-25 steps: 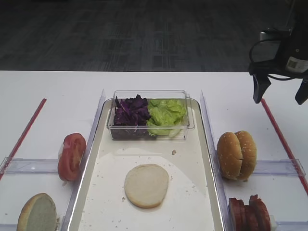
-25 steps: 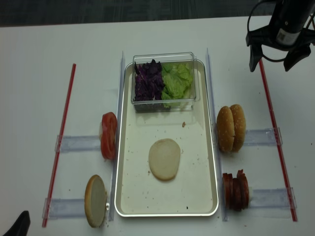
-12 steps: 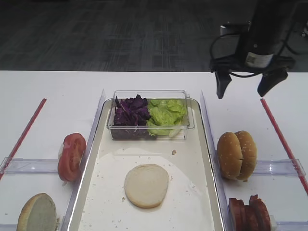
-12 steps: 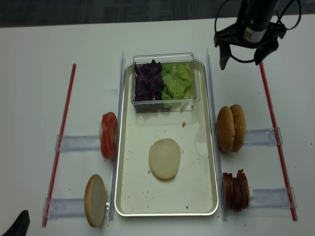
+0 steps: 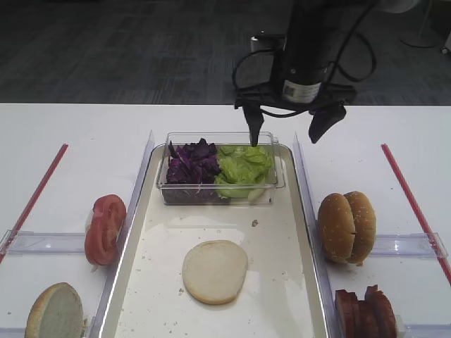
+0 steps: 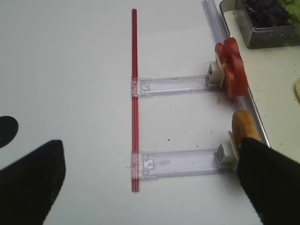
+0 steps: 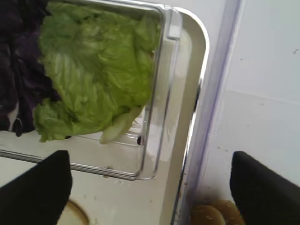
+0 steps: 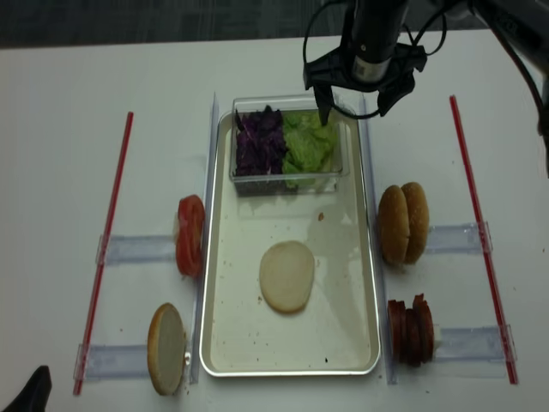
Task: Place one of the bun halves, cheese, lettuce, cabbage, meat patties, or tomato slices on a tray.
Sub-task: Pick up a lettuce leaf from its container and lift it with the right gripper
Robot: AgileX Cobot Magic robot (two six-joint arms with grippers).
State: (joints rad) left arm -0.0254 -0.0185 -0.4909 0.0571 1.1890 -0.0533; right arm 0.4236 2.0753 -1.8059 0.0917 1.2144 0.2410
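Observation:
A pale bun half (image 5: 214, 271) lies cut face up on the cream tray (image 5: 310, 232). At the tray's far end, a clear box holds purple cabbage (image 5: 191, 163) and lettuce (image 5: 243, 167). My right gripper (image 5: 284, 135) hangs open above the box's right end, one finger over the lettuce (image 7: 93, 79) and the other past the tray rim (image 7: 197, 93); it holds nothing. Tomato slices (image 5: 105, 229) and another bun half (image 5: 54, 311) stand left of the tray. Seeded bun halves (image 5: 346, 226) and meat patties (image 5: 365, 310) stand to its right. No cheese shows. My left gripper (image 6: 150, 187) is open over bare table.
Clear plastic rails (image 5: 137, 190) run along both long sides of the tray, and short clear holders (image 6: 173, 85) carry the food beside it. Red strips (image 8: 107, 240) mark the left and right of the white table. Crumbs speckle the tray.
My right arm has swung left from the table's far right edge to above the right end of the clear box. Its jaws stayed open. Nothing else moved.

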